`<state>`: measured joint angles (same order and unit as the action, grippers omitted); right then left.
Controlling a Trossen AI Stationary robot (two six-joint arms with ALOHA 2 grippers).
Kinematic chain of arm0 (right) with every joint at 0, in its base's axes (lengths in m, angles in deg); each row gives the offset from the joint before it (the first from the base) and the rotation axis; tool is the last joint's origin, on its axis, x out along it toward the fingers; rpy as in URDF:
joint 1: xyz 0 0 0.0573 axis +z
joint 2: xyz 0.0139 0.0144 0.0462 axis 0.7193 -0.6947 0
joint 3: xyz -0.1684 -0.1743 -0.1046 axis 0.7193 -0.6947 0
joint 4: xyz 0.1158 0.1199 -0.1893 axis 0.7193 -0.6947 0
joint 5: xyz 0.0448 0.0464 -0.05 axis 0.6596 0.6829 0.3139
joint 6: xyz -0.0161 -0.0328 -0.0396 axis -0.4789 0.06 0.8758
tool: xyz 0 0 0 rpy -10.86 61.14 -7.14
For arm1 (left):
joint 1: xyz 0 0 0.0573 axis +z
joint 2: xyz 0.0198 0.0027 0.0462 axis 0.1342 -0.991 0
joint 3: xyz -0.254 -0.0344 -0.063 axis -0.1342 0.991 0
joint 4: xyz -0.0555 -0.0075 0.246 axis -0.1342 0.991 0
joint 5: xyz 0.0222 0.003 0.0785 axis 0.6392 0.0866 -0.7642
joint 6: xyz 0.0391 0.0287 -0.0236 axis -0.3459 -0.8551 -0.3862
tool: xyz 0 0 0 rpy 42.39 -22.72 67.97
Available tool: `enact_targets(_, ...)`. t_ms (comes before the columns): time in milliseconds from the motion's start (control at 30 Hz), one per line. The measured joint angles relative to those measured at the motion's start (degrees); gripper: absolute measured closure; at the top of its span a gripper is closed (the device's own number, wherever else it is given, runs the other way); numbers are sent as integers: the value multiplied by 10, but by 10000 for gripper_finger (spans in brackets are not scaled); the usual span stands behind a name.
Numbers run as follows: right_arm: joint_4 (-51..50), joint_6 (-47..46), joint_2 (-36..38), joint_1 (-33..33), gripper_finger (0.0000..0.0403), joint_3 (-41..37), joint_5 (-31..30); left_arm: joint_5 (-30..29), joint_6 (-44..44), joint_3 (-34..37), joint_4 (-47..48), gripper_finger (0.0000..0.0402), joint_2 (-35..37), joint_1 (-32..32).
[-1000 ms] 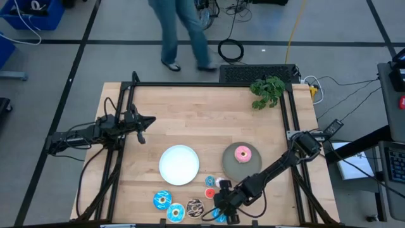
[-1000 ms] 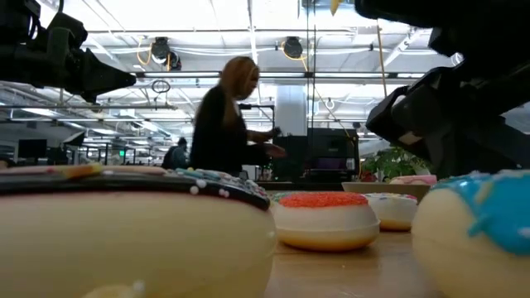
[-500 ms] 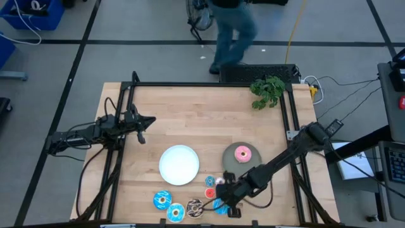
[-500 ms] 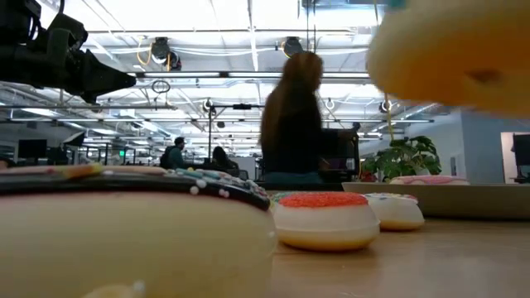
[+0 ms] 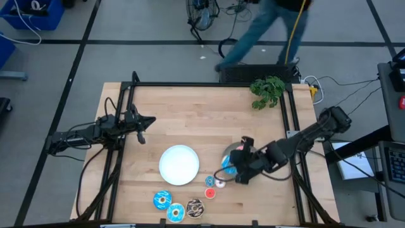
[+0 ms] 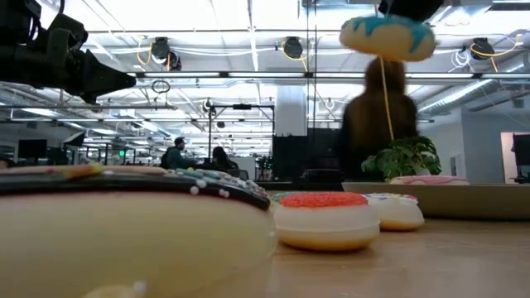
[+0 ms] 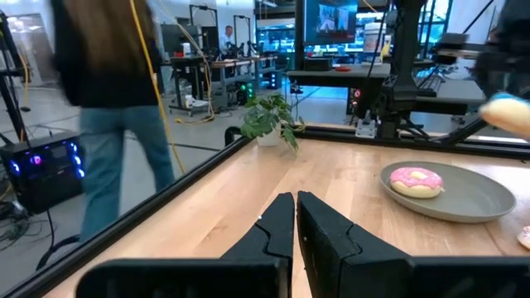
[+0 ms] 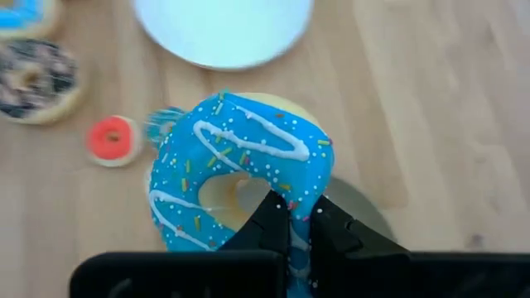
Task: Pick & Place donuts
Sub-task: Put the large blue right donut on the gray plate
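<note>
The right gripper [image 5: 235, 166] clamps a blue-iced donut [image 8: 238, 180] by its ring, fingers pinched through the hole and over the outer edge. The donut has pale dough, bright blue icing, white drizzle lines and small coloured sprinkles. In the low view it hangs high above the table [image 5: 202, 114], well clear of the wood. From above, it sits over the left rim of the grey plate [image 5: 248, 163], which carries a pink-iced donut [image 7: 416, 180].

Left of the grey plate lies the white plate [image 5: 179, 164]. Between the two plates, nearer the table's front edge, sit a tiny blue-iced donut [image 5: 210, 181], a red one [image 5: 210, 193] and a tiny pale pink donut [image 5: 219, 183]. Further along the front edge from the grey plate rest two blue-iced donuts [image 5: 162, 201] and a brown sprinkled donut [image 5: 194, 207].

The left gripper [image 7: 295, 217] waits with its fingers pressed together, far left of the grey plate beyond the white plate.
</note>
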<state>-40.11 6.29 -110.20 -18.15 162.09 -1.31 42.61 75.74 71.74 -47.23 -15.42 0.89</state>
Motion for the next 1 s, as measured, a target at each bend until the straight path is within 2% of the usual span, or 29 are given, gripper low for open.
enact_targets(67,-6,4,0,-18,395,0,6,0,0,0,4,376,0,0)
enact_targets(167,-5,7,-5,-50,395,-6,51,0,2,0,4,376,0,0)
enact_targets(300,9,25,-11,-78,395,-49,92,0,8,0,5,376,0,0)
enact_targets(467,79,14,-11,-92,395,-128,135,0,8,0,15,376,0,0)
enact_targets(567,168,12,-11,-92,395,-164,165,0,6,0,16,376,0,0)
enact_targets(1000,246,-26,-10,-90,396,-236,181,0,8,0,13,376,0,0)
